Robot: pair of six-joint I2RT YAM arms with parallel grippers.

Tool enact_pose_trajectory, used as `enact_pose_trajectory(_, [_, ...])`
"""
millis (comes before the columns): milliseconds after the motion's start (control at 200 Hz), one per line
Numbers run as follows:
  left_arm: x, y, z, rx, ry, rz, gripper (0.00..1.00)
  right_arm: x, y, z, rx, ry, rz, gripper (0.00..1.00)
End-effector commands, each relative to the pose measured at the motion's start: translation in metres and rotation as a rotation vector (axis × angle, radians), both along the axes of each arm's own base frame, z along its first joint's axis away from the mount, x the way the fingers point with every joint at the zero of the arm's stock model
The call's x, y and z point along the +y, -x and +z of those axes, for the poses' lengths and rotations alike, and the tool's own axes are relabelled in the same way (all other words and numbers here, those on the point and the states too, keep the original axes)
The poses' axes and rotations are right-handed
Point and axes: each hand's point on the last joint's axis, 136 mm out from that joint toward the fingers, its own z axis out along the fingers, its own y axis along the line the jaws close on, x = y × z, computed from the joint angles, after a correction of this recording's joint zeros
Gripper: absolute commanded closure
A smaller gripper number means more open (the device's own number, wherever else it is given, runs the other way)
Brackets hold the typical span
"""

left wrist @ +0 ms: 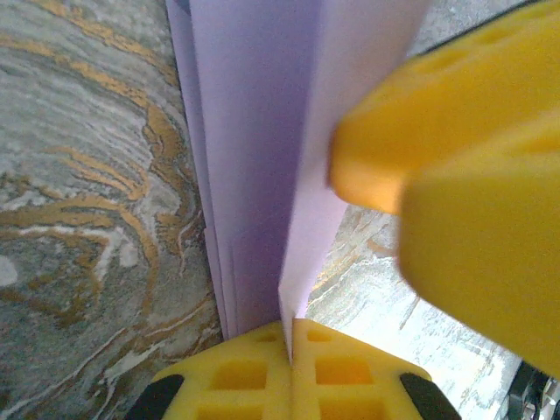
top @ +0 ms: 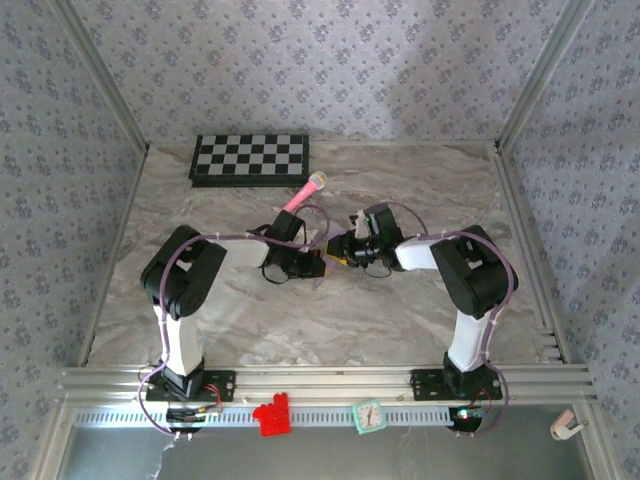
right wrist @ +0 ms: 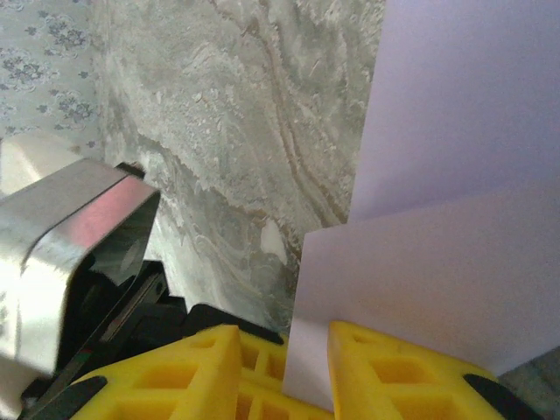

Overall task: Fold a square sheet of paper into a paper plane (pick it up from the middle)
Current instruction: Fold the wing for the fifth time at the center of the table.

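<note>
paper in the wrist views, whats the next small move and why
Probably close the right gripper on the paper: the left gripper is shut on one flap, while the right one's jaws stand apart with a flap between them.

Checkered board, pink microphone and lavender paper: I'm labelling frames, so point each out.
checkered board (top: 250, 158), top external view, its centre
pink microphone (top: 302, 196), top external view, its handle
lavender paper (left wrist: 254, 149), left wrist view, folded panel
</note>
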Motion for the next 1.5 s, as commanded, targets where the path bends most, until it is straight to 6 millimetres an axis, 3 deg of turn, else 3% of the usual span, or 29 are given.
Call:
enact_pose_trajectory(0, [0.013,0.013,-0.026,0.093,-0.064,0.017,0.95,0.0,0.006,0.014,-0.048,-0.013,0.025,0.67])
enact_pose_trajectory(255, [0.014,0.013,-0.027,0.118,-0.049,0.03,0.96,0.001,0.008,-0.006,0.001,0.002,0.022,0.7])
enact_pose_trajectory(620, [0.013,0.012,-0.026,0.127,-0.044,0.031,0.94,0.007,0.005,-0.016,0.035,0.012,0.039,0.71])
enact_pose_trajectory(1024, [0.013,0.013,-0.021,0.123,-0.04,0.033,0.89,-0.004,0.009,-0.034,0.082,0.086,0.013,0.71])
enact_pose_trajectory(1239, [0.013,0.013,-0.01,0.11,-0.03,0.035,0.86,-0.006,0.01,-0.04,0.097,0.112,0.014,0.71])
enact_pose_trajectory(1494, [0.028,0.013,0.021,0.048,-0.077,0.067,0.74,-0.004,0.011,-0.041,0.104,0.116,0.029,0.71])
